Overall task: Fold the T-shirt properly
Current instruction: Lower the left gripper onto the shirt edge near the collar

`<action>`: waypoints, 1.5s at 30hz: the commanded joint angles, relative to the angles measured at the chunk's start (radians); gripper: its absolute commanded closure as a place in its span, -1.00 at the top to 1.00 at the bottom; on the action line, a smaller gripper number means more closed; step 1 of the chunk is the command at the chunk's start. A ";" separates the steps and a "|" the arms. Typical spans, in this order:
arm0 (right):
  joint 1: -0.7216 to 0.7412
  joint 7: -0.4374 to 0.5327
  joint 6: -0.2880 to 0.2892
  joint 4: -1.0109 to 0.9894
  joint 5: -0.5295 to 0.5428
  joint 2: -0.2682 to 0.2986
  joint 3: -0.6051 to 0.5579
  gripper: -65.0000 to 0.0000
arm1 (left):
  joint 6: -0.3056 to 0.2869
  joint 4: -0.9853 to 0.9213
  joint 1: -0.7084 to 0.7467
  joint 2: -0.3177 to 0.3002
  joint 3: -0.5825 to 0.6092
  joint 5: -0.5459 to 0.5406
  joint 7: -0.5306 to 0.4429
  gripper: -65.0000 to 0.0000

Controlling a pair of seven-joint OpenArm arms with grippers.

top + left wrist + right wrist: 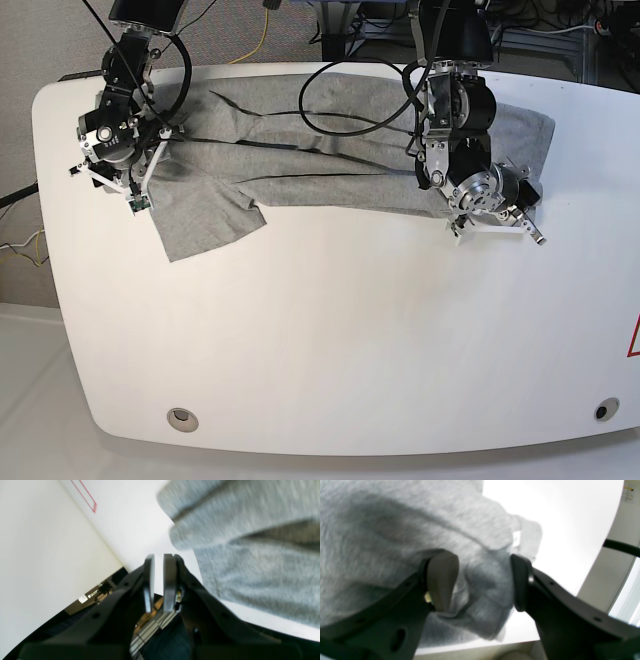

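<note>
The heather-grey T-shirt lies spread and wrinkled across the far half of the white table, with one sleeve reaching forward at the left. My right gripper is at the shirt's left end. In the right wrist view it is open, with a bunched fold of the shirt between its fingers. My left gripper is at the shirt's front edge on the right. In the left wrist view it is all but shut and empty, over bare table just left of the shirt.
Black cables hang from the arms and loop over the shirt. A red marking is at the table's right edge and also shows in the left wrist view. Two round holes sit near the front edge.
</note>
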 commanded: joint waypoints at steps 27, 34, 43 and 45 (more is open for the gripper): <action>-0.023 0.008 -0.007 0.013 -0.009 -0.010 -0.114 0.05 | 0.002 -0.027 0.063 0.002 -0.029 -0.347 -0.114 -0.93; -0.021 0.008 -0.007 -0.013 -0.009 -0.009 -0.114 0.05 | 0.002 -0.027 0.077 0.002 -0.029 -0.348 -0.151 -0.93; -0.007 0.014 -0.004 -0.103 -0.001 -0.010 -0.115 0.05 | 0.002 -0.033 0.076 0.002 -0.030 -0.359 -0.155 -0.93; -0.007 0.032 -0.004 -0.117 -0.001 -0.010 -0.115 0.05 | 0.002 -0.033 0.077 0.002 -0.041 -0.390 -0.166 -0.93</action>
